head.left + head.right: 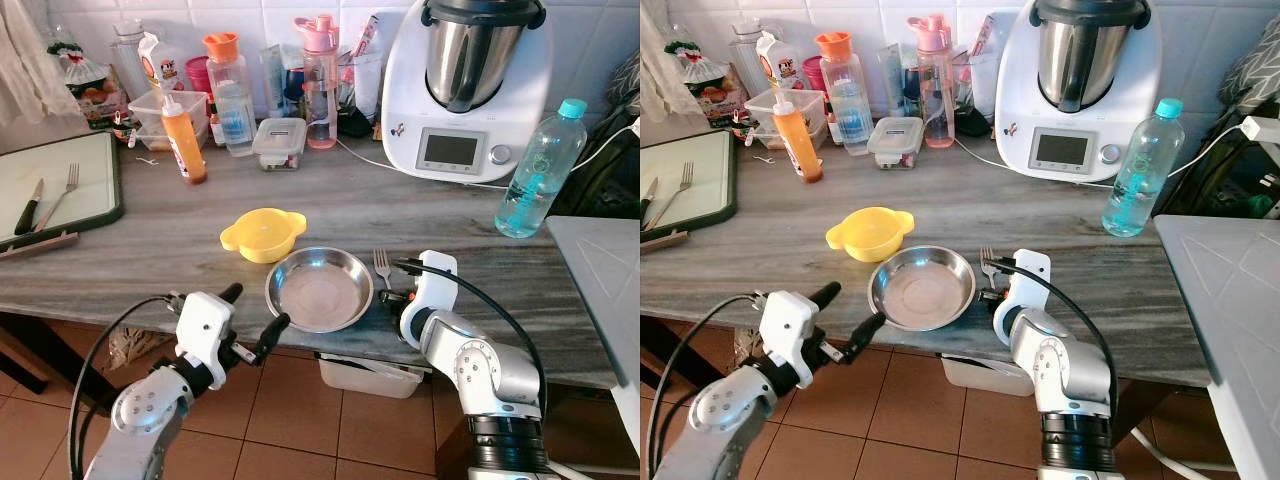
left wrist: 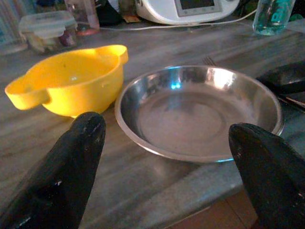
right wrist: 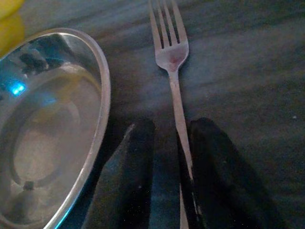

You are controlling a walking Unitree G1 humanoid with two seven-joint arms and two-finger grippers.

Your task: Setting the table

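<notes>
Steel fork (image 3: 172,71) lies lengthwise between the right gripper (image 3: 171,157) fingers, handle in the narrow gap, tines pointing straight out ahead, just beside the metal plate (image 1: 319,290). Jaws look nearly closed around the handle; a firm clamp can't be confirmed. Left gripper (image 1: 258,320) hovers at the counter edge (image 1: 120,290), jaws wide apart, facing the plate and yellow bowl (image 1: 263,234).

Grey counter (image 1: 150,245) — steel plate (image 1: 319,290), fork (image 1: 382,268), yellow bowl (image 1: 263,234)
</notes>
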